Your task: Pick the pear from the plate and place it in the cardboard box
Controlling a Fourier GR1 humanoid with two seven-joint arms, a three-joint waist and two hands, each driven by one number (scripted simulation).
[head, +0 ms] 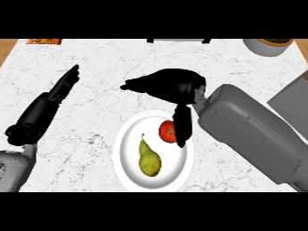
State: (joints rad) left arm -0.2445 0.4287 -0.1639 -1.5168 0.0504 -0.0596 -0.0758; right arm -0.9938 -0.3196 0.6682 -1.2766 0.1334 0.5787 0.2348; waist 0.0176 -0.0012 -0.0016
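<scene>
Left hand (64,85) flat and straight; right hand (170,85) open, thumb down.

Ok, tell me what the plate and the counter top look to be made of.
Plate: plain white, smooth, softly shaded, likely glazed ceramic, though plastic is possible. Counter top: white with fine grey veins, looks like polished marble or a marble-look surface.

forearms: grey, rounded casings | left hand (53,97): black, slender | right hand (173,85): black, bulky

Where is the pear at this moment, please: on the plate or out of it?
On the plate. The pear lies on the white plate beside a tomato, untouched by the right hand.
</scene>
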